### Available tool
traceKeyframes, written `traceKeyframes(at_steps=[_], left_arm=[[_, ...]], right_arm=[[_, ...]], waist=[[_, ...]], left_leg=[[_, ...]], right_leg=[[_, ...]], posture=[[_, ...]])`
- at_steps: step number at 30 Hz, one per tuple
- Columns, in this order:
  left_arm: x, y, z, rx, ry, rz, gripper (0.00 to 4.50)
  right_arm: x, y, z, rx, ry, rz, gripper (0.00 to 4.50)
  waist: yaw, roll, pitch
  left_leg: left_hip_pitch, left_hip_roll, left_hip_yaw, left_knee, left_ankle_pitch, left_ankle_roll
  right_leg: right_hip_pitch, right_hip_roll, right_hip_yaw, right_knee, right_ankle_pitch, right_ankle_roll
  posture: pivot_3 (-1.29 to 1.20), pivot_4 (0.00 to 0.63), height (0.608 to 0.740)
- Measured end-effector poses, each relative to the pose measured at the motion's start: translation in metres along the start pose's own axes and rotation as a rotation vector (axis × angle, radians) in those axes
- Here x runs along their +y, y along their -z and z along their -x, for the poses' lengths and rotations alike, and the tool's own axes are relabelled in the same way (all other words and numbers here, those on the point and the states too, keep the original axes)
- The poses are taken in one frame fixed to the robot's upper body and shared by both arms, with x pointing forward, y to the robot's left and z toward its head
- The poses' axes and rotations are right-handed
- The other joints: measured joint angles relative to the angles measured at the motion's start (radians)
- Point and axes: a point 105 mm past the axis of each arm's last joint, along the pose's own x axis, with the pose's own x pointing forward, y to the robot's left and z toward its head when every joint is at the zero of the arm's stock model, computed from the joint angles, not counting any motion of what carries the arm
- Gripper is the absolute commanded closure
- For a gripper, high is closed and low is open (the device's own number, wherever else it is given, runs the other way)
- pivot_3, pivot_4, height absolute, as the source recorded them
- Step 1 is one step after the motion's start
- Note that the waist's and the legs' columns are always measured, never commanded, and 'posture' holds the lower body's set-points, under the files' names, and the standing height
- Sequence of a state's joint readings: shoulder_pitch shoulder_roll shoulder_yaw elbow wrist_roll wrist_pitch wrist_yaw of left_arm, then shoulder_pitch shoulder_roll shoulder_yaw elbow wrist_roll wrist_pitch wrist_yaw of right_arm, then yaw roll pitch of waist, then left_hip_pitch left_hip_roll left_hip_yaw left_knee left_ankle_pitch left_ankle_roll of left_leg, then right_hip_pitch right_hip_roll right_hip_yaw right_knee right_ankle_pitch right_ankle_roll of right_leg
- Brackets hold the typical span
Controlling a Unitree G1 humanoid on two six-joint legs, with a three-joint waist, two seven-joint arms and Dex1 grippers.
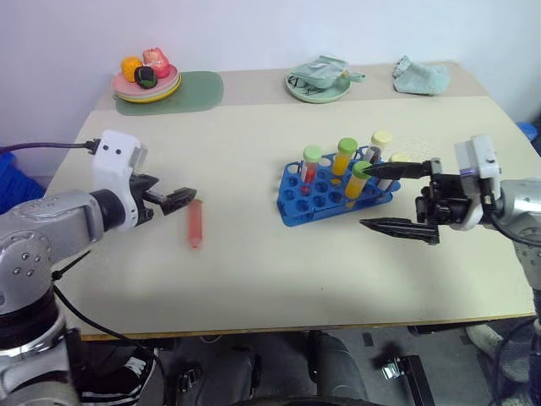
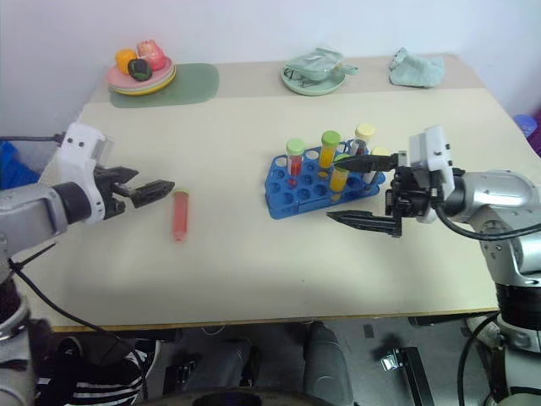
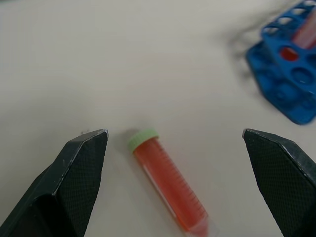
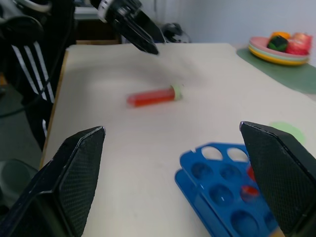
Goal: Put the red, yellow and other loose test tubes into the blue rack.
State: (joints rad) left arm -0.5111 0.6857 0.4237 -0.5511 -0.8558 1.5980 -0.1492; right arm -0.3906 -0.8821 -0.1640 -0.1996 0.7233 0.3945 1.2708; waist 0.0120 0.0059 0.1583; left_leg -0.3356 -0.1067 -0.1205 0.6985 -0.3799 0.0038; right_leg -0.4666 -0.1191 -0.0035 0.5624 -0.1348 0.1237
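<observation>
1. Blue rack (image 1: 336, 196) sits right of the table's middle, and it's the biggest task item out there on the beige table (image 1: 254, 279). It already has several capped tubes standing upright in it: one with red liquid and a green cap (image 1: 311, 166), a yellow one with a green cap (image 1: 345, 156), another yellow one with a green cap (image 1: 358, 181), and a pale-capped one (image 1: 379, 145) at the far end.
2. Right gripper (image 1: 390, 197) hangs just beside the rack's right end, pointing toward the left side, with its two black fingers spread wide and nothing between them. From the head views I can't tell if the upper finger touches a tube or just passes in front.
3. Left gripper (image 1: 177, 199) is over on the table's left part, jaws wide open too, empty, tips near the cap end of the loose tube.
4. Loose red tube (image 3: 168, 180), the one still not racked, lies flat on the table well to the left of the rack. Green cap on it, and in the left wrist view it sits between the two fingers without touching either.
5. Far edge stuff: a plate of toy food (image 1: 146, 78) on a green mat (image 1: 199, 91), a pale green dish (image 1: 319, 81), and a crumpled cloth (image 1: 420, 76).
</observation>
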Motion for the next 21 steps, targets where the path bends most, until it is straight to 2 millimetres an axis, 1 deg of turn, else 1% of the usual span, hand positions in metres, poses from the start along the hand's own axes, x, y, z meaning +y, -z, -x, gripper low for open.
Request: traceKeyframes(at_steps=[2, 5, 7, 9, 12, 16, 19, 21], left_arm=[[0.008, 0.004, -0.001, 0.033, -0.065, 0.009, 0.0], [0.019, 0.011, -0.004, 0.085, -0.114, 0.057, 0.0], [0.024, 0.016, -0.01, 0.147, -0.11, 0.106, 0.0], [0.028, 0.015, -0.016, 0.195, -0.101, 0.154, 0.0], [0.029, 0.013, -0.022, 0.25, -0.087, 0.211, 0.0], [0.025, 0.021, -0.033, 0.352, -0.069, 0.258, 0.0], [0.028, 0.023, -0.03, 0.404, -0.107, 0.27, 0.0], [0.032, 0.02, -0.026, 0.417, -0.144, 0.286, 0.0]], right_arm=[[0.001, 0.002, -0.002, 0.001, -0.004, -0.001, 0.04], [0.001, 0.002, -0.003, -0.003, -0.006, 0.001, 0.04], [0.001, 0.003, -0.003, -0.008, -0.009, -0.001, 0.04], [0.002, 0.002, -0.005, -0.016, -0.008, -0.002, 0.04], [0.003, 0.002, -0.007, -0.021, -0.008, 0.002, 0.04], [0.003, 0.001, -0.009, -0.018, 0.003, 0.001, 0.04], [0.003, 0.0, -0.01, -0.016, 0.009, 0.001, 0.04], [0.002, 0.0, -0.01, -0.016, 0.014, 0.001, 0.04]], waist=[[-0.001, 0.0, 0.0], [0.0, 0.0, 0.0], [0.004, 0.0, 0.0], [0.004, 0.0, 0.0], [0.001, 0.0, 0.0], [0.0, 0.0, 0.0], [-0.002, 0.0, 0.0], [-0.001, 0.0, 0.0]], left_leg=[[0.0, 0.0, 0.0, 0.0, 0.0, -0.001], [0.0, 0.0, 0.0, 0.0, 0.0, -0.001], [0.0, 0.0, -0.001, 0.0, 0.0, -0.001], [0.0, -0.001, -0.002, 0.001, 0.0, -0.001], [0.0, -0.001, -0.002, 0.0, 0.0, -0.001], [0.0, -0.001, -0.002, 0.0, 0.0, -0.002], [0.0, -0.001, -0.002, 0.0, 0.0, -0.002], [0.0, -0.001, -0.003, 0.0, 0.0, -0.003]], right_leg=[[-0.001, 0.0, 0.0, 0.0, 0.0, 0.0], [-0.001, 0.0, 0.0, 0.0, 0.0, 0.0], [-0.001, 0.0, 0.0, 0.0, 0.0, 0.0], [0.0, 0.0, 0.0, 0.001, 0.0, 0.0], [-0.001, 0.0, 0.0, 0.001, 0.0, 0.0], [-0.001, 0.0, 0.0, 0.001, 0.0, 0.0], [-0.002, 0.0, 0.0, 0.002, 0.0, 0.0], [-0.002, 0.0, 0.0, 0.002, 0.0, 0.0]], posture=[[0.0, 0.15, 0.74], [0.0, 0.15, 0.74], [0.0, 0.15, 0.74], [0.0, 0.15, 0.74], [0.0, 0.15, 0.74], [0.0, 0.15, 0.74], [0.0, 0.15, 0.74], [0.0, 0.15, 0.74]])
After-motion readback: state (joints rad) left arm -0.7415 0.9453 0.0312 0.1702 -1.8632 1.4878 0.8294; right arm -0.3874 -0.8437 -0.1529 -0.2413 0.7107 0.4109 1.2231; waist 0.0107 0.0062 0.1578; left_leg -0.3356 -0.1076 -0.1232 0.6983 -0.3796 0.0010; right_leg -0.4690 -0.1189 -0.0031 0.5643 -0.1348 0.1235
